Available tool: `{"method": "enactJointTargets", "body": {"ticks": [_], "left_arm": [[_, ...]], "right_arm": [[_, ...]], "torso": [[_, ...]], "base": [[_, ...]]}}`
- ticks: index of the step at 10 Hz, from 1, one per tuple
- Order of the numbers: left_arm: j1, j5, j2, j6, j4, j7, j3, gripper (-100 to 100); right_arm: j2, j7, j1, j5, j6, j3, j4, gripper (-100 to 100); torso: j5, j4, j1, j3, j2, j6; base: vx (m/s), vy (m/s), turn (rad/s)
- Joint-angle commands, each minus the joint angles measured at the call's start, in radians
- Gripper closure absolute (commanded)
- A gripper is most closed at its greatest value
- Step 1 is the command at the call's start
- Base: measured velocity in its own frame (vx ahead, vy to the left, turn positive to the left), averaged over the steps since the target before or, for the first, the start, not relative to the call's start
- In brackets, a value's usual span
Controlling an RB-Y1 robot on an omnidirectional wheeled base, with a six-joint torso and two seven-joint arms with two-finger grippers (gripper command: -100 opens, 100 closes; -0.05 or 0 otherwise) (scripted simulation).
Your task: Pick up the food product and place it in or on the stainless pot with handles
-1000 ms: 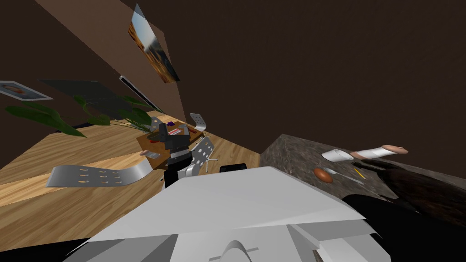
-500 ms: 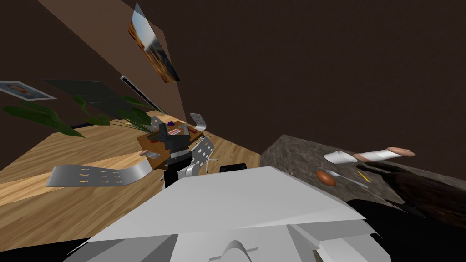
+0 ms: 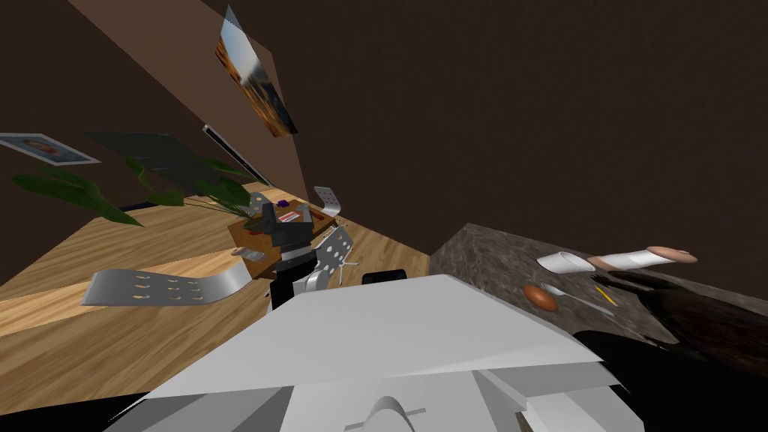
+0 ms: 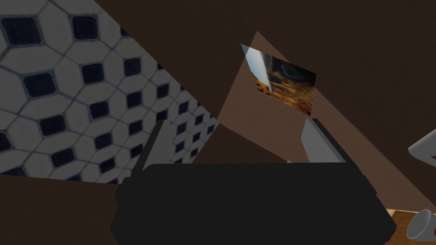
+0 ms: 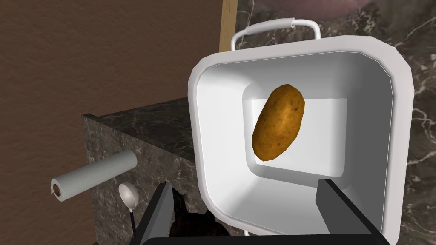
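Note:
A brown potato [image 5: 279, 123] lies loose on the floor of a white, square-cornered pot [image 5: 198, 85] with a loop handle [image 5: 274, 27]. The pot stands on a dark marble counter [image 5: 140, 127]. My right gripper [image 5: 242, 183] hovers open over the pot's near rim. Its fingers [image 5: 159, 212] touch neither potato nor pot. My left gripper [image 4: 234, 122] is open and holds nothing, pointing at a brown wall.
A paper towel roll [image 5: 93, 174] and a ladle [image 5: 127, 195] lie on the counter beside the pot. In the head view the counter [image 3: 480, 255] is at the right, bearing the roll [image 3: 637, 259] and a brown oval thing [image 3: 540, 297]. Grey chairs [image 3: 165, 289] stand on the wood floor.
The whole head view has shifted slightly, with the counter's things sliding to the right, so I have turned a little. Nothing on the counter has moved by itself.

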Motion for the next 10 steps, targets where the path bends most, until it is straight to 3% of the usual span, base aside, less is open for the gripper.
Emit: {"method": "enactJointTargets", "body": {"ticks": [1, 2, 3, 4, 7, 8, 9, 10], "left_arm": [[0.0, 0.0, 0.0, 0.0, 0.0, 0.0, 0.0, 0], [0.0, 0.0, 0.0, 0.0, 0.0, 0.0, 0.0, 0], [0.0, 0.0, 0.0, 0.0, 0.0, 0.0, 0.0, 0], [0.0, 0.0, 0.0, 0.0, 0.0, 0.0, 0.0, 0], [0.0, 0.0, 0.0, 0.0, 0.0, 0.0, 0.0, 0], [0.0, 0.0, 0.0, 0.0, 0.0, 0.0, 0.0, 0], [0.0, 0.0, 0.0, 0.0, 0.0, 0.0, 0.0, 0], [0.0, 0.0, 0.0, 0.0, 0.0, 0.0, 0.0, 0]], "right_arm": [[-0.004, 0.018, -0.05, 0.021, -0.043, 0.015, 0.05, -100], [-0.004, 0.018, -0.057, 0.021, -0.043, 0.015, 0.052, -100], [-0.004, 0.018, -0.065, 0.021, -0.043, 0.015, 0.097, -100], [-0.004, 0.018, -0.035, 0.021, -0.043, 0.015, 0.028, -100], [-0.004, 0.018, -0.065, 0.021, -0.043, 0.015, 0.092, -100], [-0.003, 0.022, -0.072, 0.023, -0.045, 0.018, 0.088, -100], [-0.003, 0.024, -0.074, 0.023, -0.048, 0.019, 0.094, 0], [-0.003, 0.024, -0.074, 0.023, -0.048, 0.018, 0.093, 0]], "torso": [[0.0, 0.0, 0.0, 0.0, 0.0, 0.0], [0.0, 0.0, 0.0, 0.0, 0.0, 0.0], [0.0, 0.0, 0.0, 0.0, 0.001, 0.0], [0.001, 0.0, 0.001, 0.001, 0.001, 0.0], [0.0, 0.0, 0.001, 0.001, 0.002, 0.0], [0.0, 0.0, 0.001, 0.001, 0.002, 0.0], [0.0, 0.0, 0.001, 0.001, 0.002, 0.0], [0.0, 0.0, 0.001, 0.001, 0.002, 0.0]], "base": [[0.023, -0.017, -0.014], [0.008, -0.003, 0.015], [-0.002, 0.004, 0.022], [0.0, 0.0, 0.0], [0.0, 0.0, 0.0], [0.0, 0.0, 0.0], [0.0, 0.0, 0.0], [0.0, 0.0, 0.0]]}}
